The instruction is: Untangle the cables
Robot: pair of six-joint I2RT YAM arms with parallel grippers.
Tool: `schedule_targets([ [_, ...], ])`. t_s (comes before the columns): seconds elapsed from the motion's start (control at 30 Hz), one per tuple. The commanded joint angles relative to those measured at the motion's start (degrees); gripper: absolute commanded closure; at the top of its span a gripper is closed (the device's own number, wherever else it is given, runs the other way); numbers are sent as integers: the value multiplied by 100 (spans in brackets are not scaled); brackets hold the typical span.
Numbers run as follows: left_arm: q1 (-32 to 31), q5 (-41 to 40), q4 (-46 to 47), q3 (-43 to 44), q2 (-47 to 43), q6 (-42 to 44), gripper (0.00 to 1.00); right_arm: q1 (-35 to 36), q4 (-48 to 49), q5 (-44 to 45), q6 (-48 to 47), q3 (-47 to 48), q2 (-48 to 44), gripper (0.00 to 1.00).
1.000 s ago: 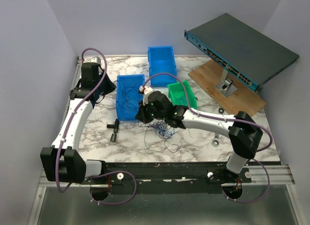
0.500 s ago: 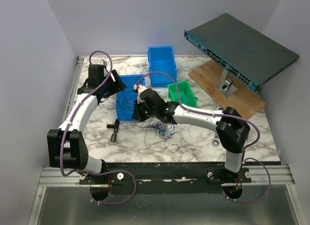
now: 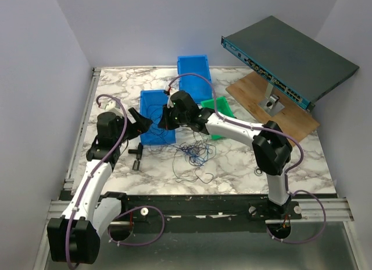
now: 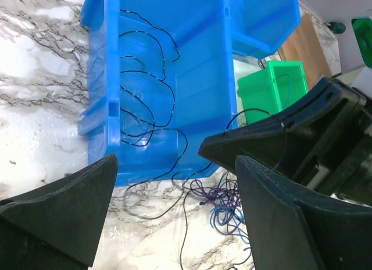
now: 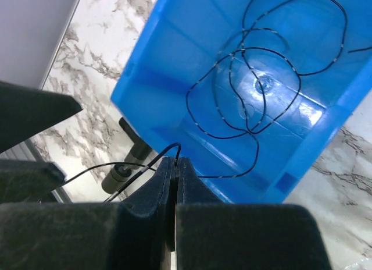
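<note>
Over the near wall of the blue bin, pinching one thin black cable in the right gripper, fingers pressed flat together on the strand. Just beside the bin's left side, holding the left gripper spread wide with nothing between its fingers. Inside the bin, loose loops of black cable lying on the floor. On the marble table just in front of the bin, a tangle of blue and black cables, near a green bin; strands trailing from it up toward the bin's front edge.
</note>
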Motion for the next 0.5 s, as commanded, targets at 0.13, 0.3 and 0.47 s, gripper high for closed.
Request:
schedule_targets([
  [0.13,-8,-98,127,246,-38,12,15,-422,-285,-69,286,589,218,99],
  [0.3,-8,-162,224,147,-214,-75,13,-625,-624,190,344,1195,371,99],
  [0.47,-12,-135,266,38,-136,-37,12,-716,-1049,389,340,1867,763,99],
])
